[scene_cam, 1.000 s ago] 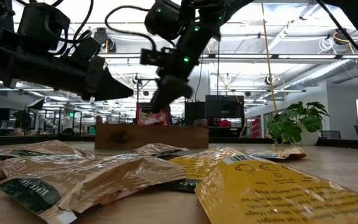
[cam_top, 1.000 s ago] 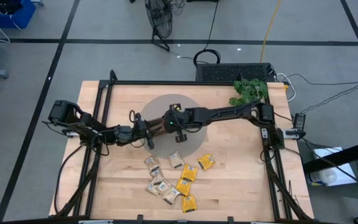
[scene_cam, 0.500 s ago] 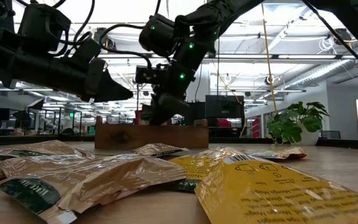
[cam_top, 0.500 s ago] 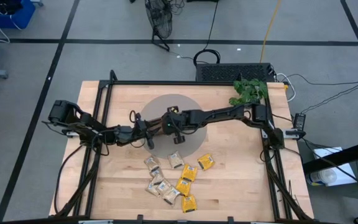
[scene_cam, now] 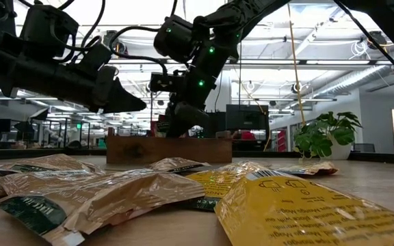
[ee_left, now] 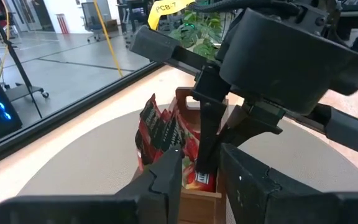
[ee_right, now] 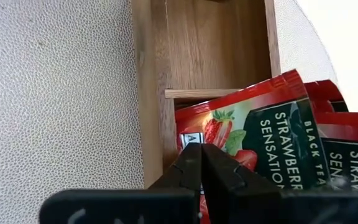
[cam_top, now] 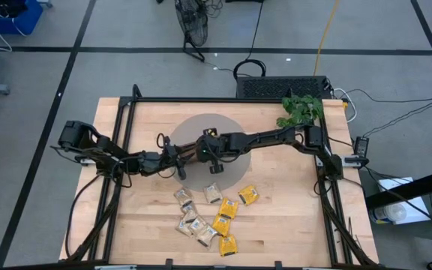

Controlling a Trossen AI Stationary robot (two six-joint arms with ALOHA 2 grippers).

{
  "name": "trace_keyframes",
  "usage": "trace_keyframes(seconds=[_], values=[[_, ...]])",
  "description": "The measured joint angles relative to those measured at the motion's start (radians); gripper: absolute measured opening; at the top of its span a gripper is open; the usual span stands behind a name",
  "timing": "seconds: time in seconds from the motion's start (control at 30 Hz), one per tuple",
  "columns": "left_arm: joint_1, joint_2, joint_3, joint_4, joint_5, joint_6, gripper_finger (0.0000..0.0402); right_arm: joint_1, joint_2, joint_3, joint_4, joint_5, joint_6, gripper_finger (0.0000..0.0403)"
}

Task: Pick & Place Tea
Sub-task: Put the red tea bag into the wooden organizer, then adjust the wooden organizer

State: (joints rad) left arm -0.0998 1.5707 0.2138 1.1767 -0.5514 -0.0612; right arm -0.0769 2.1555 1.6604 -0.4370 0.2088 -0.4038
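Red tea sachets (ee_right: 260,134) upright in end compartment of wooden tray (ee_right: 151,93), right tool (ee_right: 201,163) pressed together on one's edge, left tool (ee_left: 199,177) part-spread just beside tray; probably light, limp, slippery — best pinched at edge.

Red tea sachets (ee_left: 166,140) printed with strawberries and dark green label panels stand on edge, leaning, packed together in one end compartment of the wooden tray (ee_right: 151,124). The loose sachets (cam_top: 210,214), pale beige and yellow, lie flat and crinkled in an overlapping cluster on the table at about six o'clock from the tray, the yellow ones (cam_top: 227,217) on the cluster's three o'clock side.
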Motion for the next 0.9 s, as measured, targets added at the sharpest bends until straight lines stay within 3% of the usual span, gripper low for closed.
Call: trace_keyframes(seconds=[0.5, 0.73, 0.9], values=[[0.0, 0.0, 0.0, 0.0, 0.0, -0.001, 0.0115, 0.03, -0.075, -0.002, 0.014, 0.031, 0.011, 0.0], [0.0, 0.0, 0.0, 0.0, 0.0, -0.002, 0.0115, 0.024, -0.129, -0.002, -0.077, 0.214, 0.018, 0.0], [0.0, 0.0, 0.0, -0.002, 0.001, -0.006, 0.0115, -0.075, -0.182, -0.093, -0.061, 0.211, 0.018, 0.0]])
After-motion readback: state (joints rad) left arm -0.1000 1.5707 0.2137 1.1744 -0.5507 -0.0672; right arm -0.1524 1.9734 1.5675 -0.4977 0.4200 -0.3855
